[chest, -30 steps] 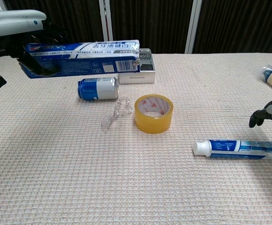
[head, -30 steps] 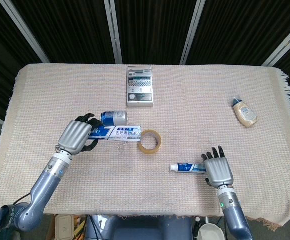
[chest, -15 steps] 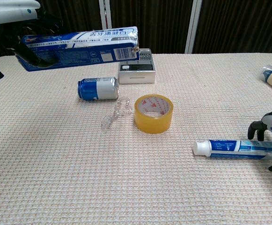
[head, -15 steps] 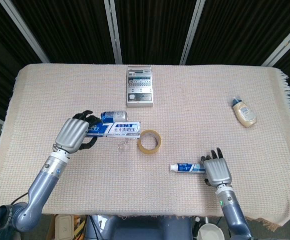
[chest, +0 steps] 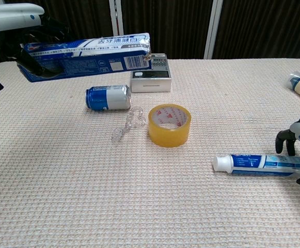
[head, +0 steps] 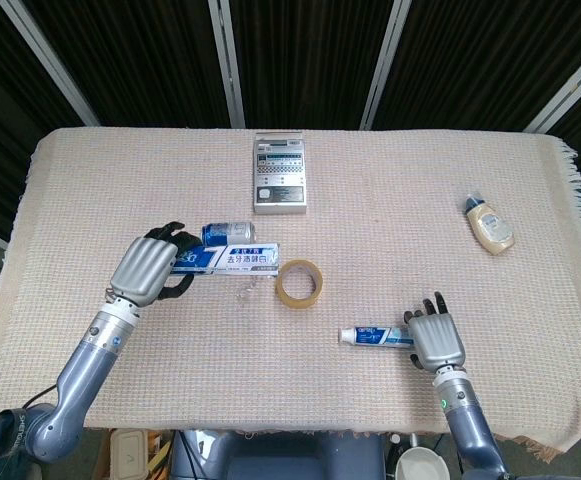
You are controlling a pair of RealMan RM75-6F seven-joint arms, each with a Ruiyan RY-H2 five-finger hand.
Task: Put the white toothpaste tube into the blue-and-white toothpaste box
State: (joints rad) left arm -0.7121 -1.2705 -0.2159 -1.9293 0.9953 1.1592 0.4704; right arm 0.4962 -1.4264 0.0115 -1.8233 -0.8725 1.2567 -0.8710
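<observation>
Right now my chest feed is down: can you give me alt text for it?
The left robot hand holds the toothpaste box lifted above the table, while the toothpaste tube lies flat at the right robot hand. Between them sit a can and a tape roll.

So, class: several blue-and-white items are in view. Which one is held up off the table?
The toothpaste box, gripped at one end by the left hand. The toothpaste tube and the can both lie on the cloth.

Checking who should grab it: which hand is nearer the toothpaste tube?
Right. The right hand sits at the toothpaste tube's tail; the left hand is far across the table, holding the toothpaste box.
</observation>
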